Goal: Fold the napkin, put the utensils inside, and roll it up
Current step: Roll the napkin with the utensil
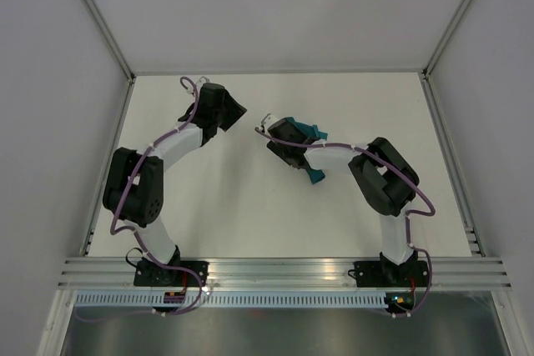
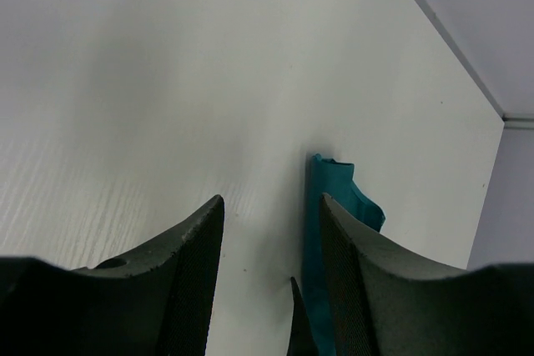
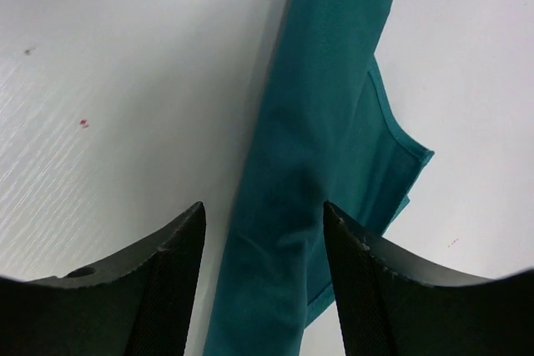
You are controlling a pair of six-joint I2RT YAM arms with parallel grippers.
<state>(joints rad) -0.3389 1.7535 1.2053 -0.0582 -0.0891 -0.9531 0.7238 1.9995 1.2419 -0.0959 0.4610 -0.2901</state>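
Observation:
The napkin (image 3: 325, 106) is a teal cloth rolled into a long narrow bundle, with a loose flap sticking out on its right side. It lies on the white table, partly hidden under my right arm in the top view, where the napkin (image 1: 315, 132) shows at both ends. My right gripper (image 3: 263, 206) hovers open over the roll, one finger on each side. My left gripper (image 2: 271, 199) is open and holds nothing; the napkin (image 2: 332, 198) lies just past its right finger. In the top view the left gripper (image 1: 236, 114) is left of the roll. The utensils are hidden.
White table (image 1: 250, 206) with grey walls and metal rails round it. A dark pointed tip (image 2: 296, 323) shows low in the left wrist view beside the cloth; I cannot tell what it is. The two arms' bases stand at the near edge.

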